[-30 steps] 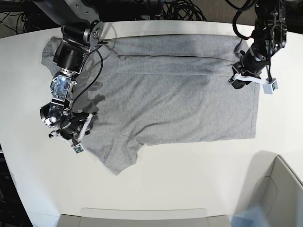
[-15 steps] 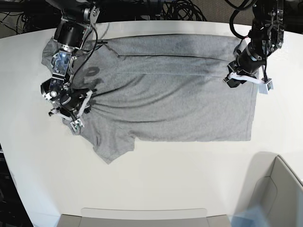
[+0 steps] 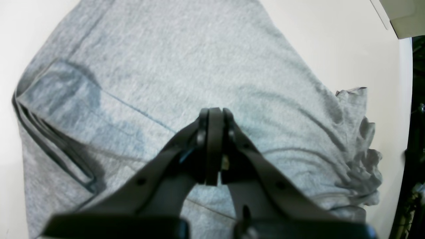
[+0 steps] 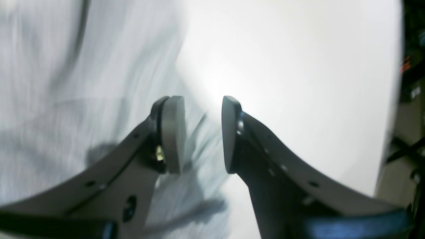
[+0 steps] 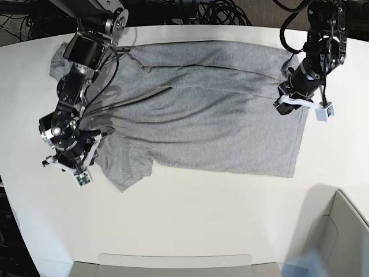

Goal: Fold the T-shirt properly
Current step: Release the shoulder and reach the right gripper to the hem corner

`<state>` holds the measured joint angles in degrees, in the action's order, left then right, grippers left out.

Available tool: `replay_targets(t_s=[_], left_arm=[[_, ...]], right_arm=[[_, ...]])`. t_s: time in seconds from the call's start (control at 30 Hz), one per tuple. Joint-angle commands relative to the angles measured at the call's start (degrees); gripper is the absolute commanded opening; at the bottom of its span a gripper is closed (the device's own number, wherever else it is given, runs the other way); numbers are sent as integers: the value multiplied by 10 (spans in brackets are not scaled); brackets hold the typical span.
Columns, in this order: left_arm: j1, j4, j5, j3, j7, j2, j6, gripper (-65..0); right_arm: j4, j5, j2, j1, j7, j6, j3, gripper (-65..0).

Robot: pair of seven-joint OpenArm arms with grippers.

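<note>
The grey T-shirt (image 5: 207,127) lies spread plain side up on the white table (image 5: 202,219), with diagonal creases running across its upper part. My left gripper (image 5: 283,105) hangs over the shirt's right part beside a fold. In the left wrist view the left gripper (image 3: 213,126) is shut, with no cloth showing between its pads and the T-shirt (image 3: 186,59) below. My right gripper (image 5: 66,164) sits at the shirt's left edge by the sleeve. The right wrist view is blurred: the right gripper (image 4: 202,132) has its jaws apart over the edge of the T-shirt (image 4: 49,83).
A pale bin (image 5: 346,231) stands at the front right corner. A flat tray (image 5: 173,264) lies along the front edge. Black cables (image 5: 219,11) are bundled behind the table. A pale box corner (image 3: 401,16) shows in the left wrist view.
My right gripper swung down, then back up and further left by the sleeve. The shirt slid left and creased diagonally, and its hem corner shifted inward. The left gripper barely moved.
</note>
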<state>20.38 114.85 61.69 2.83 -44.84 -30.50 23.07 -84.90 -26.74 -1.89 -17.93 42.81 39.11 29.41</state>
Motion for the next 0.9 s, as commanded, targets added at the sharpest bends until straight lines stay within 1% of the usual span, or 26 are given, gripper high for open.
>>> replay_targets(t_s=[0.0, 0.07, 0.17, 0.23, 0.27, 0.37, 0.4, 0.47, 0.57, 0.63, 0.73, 0.77, 0.87], left_arm=[[0, 8, 9, 2, 1, -7, 6, -650], [1, 8, 9, 2, 1, -7, 6, -650], [1, 8, 9, 2, 1, -7, 6, -650], [1, 8, 9, 2, 1, -7, 6, -650], [2, 8, 9, 2, 1, -7, 6, -650], [2, 8, 9, 2, 1, -7, 6, -650], [7, 8, 9, 2, 1, -7, 6, -650], [11, 8, 9, 2, 1, -7, 6, -650], [13, 8, 9, 2, 1, -7, 6, -650], [13, 8, 9, 2, 1, -7, 6, -650], [13, 8, 9, 2, 1, -7, 6, -650], [13, 8, 9, 2, 1, -7, 6, -650], [9, 8, 9, 2, 1, -7, 6, -650]], right_arm=[[11, 2, 4, -27, -6, 9, -3, -462], [56, 1, 8, -66, -6, 9, -2, -437], [158, 1, 33, -122, -10, 9, -5, -367], [234, 3, 48, -159, -19, 9, -5, -339], [265, 4, 55, -171, -32, 9, -5, -337], [352, 4, 63, -195, -109, 9, -2, -338], [379, 4, 69, -197, -135, 1, -4, -338], [431, 4, 79, -201, -168, -25, -6, -338], [516, 4, 91, -220, -199, -42, -4, -338], [553, 4, 98, -225, -215, -52, -1, -338], [576, 4, 100, -222, -240, -91, -3, -338], [581, 4, 100, -221, -244, -95, -4, -338], [609, 1, 100, -219, -242, -88, -6, -338]])
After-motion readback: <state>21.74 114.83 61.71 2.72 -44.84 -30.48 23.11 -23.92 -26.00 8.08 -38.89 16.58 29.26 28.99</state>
